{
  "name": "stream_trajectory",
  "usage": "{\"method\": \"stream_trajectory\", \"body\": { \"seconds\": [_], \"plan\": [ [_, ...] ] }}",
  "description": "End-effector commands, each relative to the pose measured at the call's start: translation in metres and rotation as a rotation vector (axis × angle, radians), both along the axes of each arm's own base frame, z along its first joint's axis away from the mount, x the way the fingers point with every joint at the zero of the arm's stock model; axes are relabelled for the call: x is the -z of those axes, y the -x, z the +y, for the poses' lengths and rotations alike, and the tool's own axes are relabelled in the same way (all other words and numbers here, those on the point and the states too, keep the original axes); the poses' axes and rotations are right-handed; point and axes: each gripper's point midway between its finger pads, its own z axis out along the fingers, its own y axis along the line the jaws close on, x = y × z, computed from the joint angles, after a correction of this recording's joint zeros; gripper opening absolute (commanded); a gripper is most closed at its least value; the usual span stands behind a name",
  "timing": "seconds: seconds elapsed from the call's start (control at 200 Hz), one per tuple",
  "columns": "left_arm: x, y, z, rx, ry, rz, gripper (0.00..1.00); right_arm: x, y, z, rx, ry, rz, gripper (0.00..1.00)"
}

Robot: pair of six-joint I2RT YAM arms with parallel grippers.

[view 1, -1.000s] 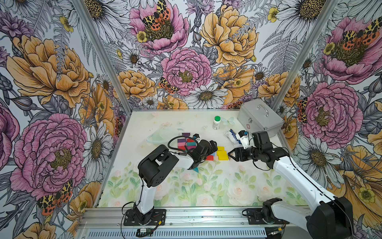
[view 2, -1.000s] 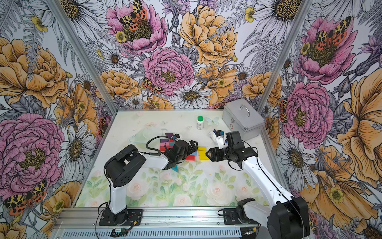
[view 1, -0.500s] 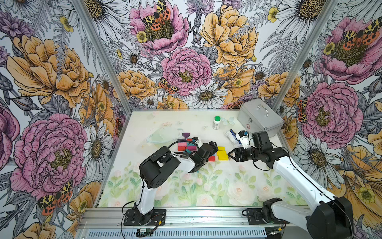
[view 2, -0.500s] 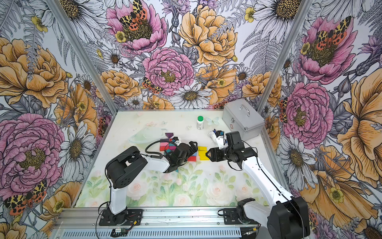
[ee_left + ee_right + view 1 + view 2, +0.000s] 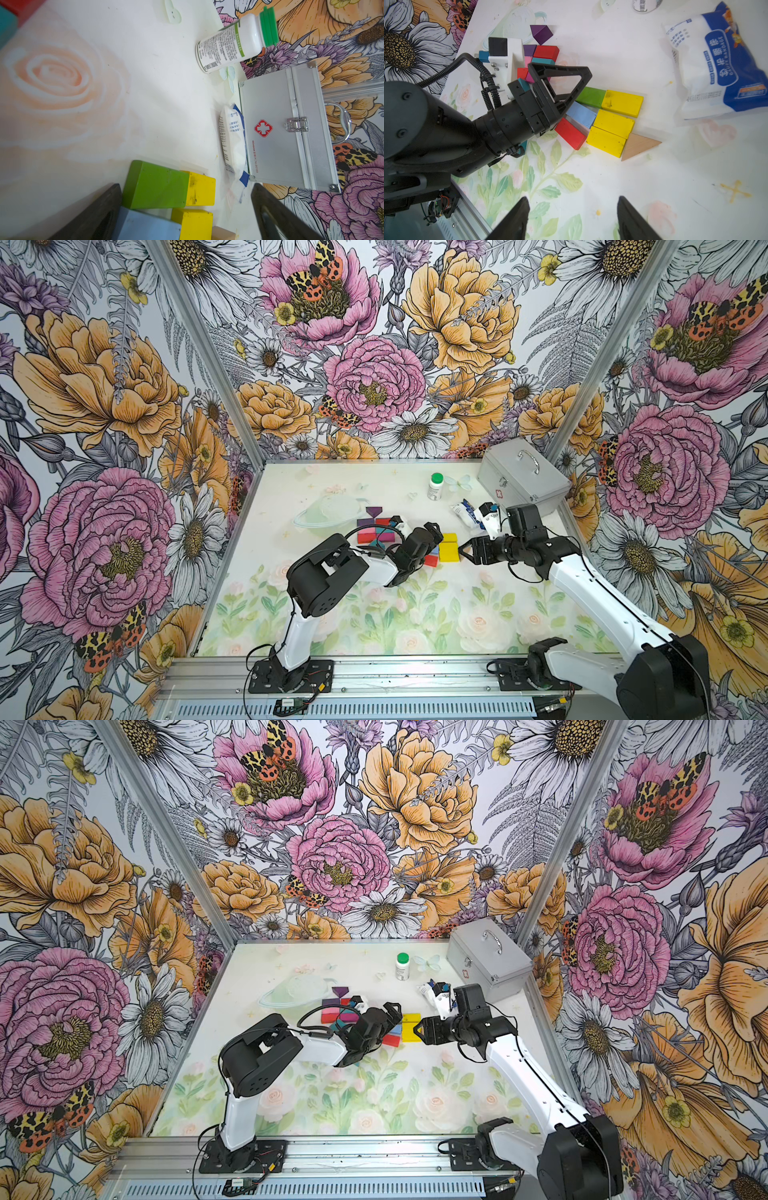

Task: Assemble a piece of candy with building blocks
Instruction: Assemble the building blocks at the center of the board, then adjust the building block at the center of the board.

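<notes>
Floral table [image 5: 478,605] carries building blocks [image 5: 613,123], green-capped bottle [image 5: 435,488], bandage packet [image 5: 467,512], metal case [image 5: 521,477].

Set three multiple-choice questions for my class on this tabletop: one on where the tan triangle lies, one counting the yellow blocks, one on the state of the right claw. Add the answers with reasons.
1. Where does the tan triangle lie?
A. Touching a yellow block
B. Far from every block
C. Stacked on other blocks

2. How many yellow blocks are there?
A. One
B. Five
C. Three

3. The right claw is:
A. Shut on a block
B. Open, holding nothing
C. Shut, empty

Answers:
1 A: in the right wrist view its edge meets the end of that block.
2 C: three yellow rectangles lie together.
3 B: its fingers stand apart with nothing between them.
</notes>
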Motion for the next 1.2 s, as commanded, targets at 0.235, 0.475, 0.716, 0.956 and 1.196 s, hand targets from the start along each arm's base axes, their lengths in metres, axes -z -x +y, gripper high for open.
{"method": "stream_trajectory", "body": {
  "seconds": [0.235, 0.475, 0.716, 0.956, 1.196],
  "plan": [
    [0.088, 0.049, 0.047, 0.062, -0.286, 0.267, 0.98, -0.007, -0.001, 0.001, 0.007, -0.015, -0.031, 0.68],
    [0.023, 0.044, 0.040, 0.321, -0.395, 0.193, 0.97, -0.009, -0.001, -0.001, 0.018, -0.008, -0.038, 0.68],
    [-0.015, 0.099, 0.032, 0.571, -0.472, 0.262, 0.95, -0.011, 0.006, -0.008, 0.054, -0.004, -0.046, 0.68],
    [-0.012, 0.150, 0.015, 0.665, -0.439, 0.307, 0.94, -0.014, 0.010, -0.013, 0.101, -0.014, -0.045, 0.69],
    [-0.003, 0.143, 0.001, 0.707, -0.471, 0.284, 0.94, -0.015, 0.009, -0.015, 0.136, -0.018, -0.038, 0.70]
  ]
}}
